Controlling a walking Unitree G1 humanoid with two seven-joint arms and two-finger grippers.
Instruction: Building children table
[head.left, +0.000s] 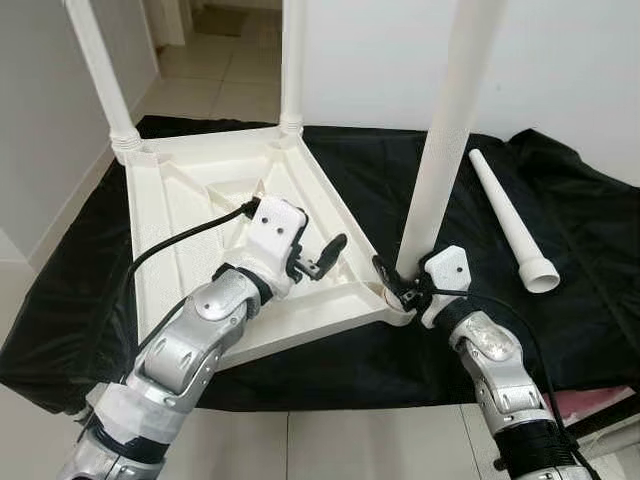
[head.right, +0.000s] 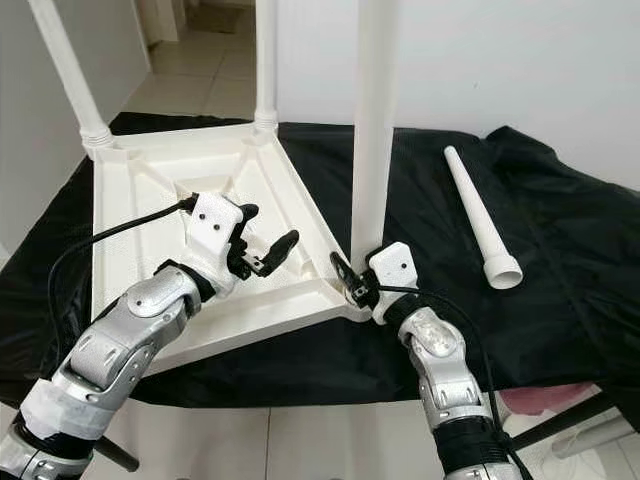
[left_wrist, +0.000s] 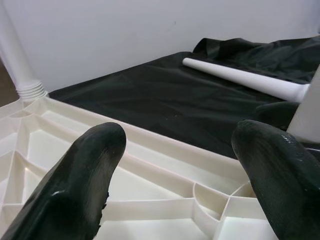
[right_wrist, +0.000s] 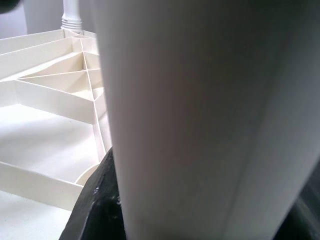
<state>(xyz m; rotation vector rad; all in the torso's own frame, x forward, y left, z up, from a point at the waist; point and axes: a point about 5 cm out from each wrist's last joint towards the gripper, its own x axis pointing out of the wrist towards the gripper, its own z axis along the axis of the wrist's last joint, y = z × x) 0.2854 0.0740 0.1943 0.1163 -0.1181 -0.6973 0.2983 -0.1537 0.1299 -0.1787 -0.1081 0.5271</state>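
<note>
Tabletop lies upside down on black cloth, tiled floor beyond.

tabletop: white plastic, upside down, ribbed underside up, lying on the black cloth | far legs: two white tapered tubes, upright in the far corner sockets | near leg: upright at the near right corner, base at the socket | loose leg: lying flat on the cloth, to the right, apart from the tabletop, wide end nearer
</note>
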